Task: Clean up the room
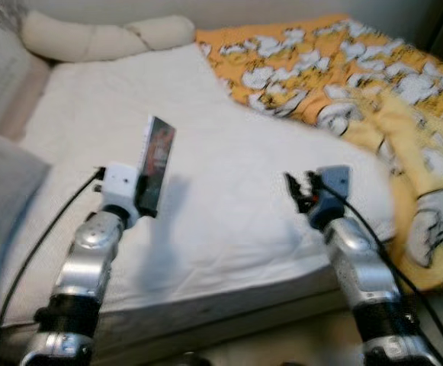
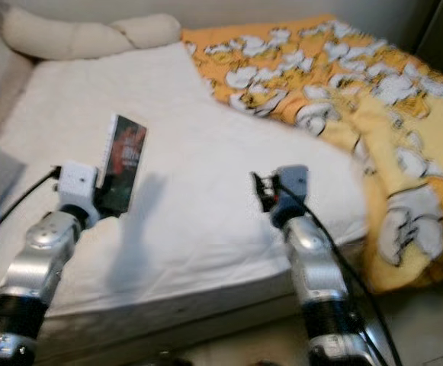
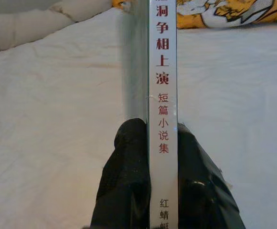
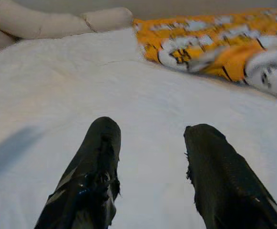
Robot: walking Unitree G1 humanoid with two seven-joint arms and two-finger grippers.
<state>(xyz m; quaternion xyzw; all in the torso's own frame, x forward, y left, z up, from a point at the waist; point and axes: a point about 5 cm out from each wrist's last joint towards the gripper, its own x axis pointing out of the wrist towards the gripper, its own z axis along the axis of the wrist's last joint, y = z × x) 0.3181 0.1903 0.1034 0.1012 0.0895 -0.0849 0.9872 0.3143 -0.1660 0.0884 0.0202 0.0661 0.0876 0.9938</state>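
Observation:
A thin book (image 1: 155,162) with a dark red-and-black cover stands upright in the air over the white bed (image 1: 229,191). My left gripper (image 3: 150,143) is shut on its lower end; its white spine (image 3: 163,71) with red characters runs between the two black fingers (image 3: 126,162). In the head views the left gripper (image 1: 141,194) hovers above the bed's near left part. My right gripper (image 4: 150,143) is open with nothing between its fingers, held well above the white sheet near the bed's front edge (image 1: 301,191).
An orange and yellow blanket (image 1: 358,84) with white cartoon figures covers the bed's right side and hangs over the front right corner. A long cream pillow (image 1: 99,36) lies at the far end. A grey cushion (image 1: 0,198) sits at the left.

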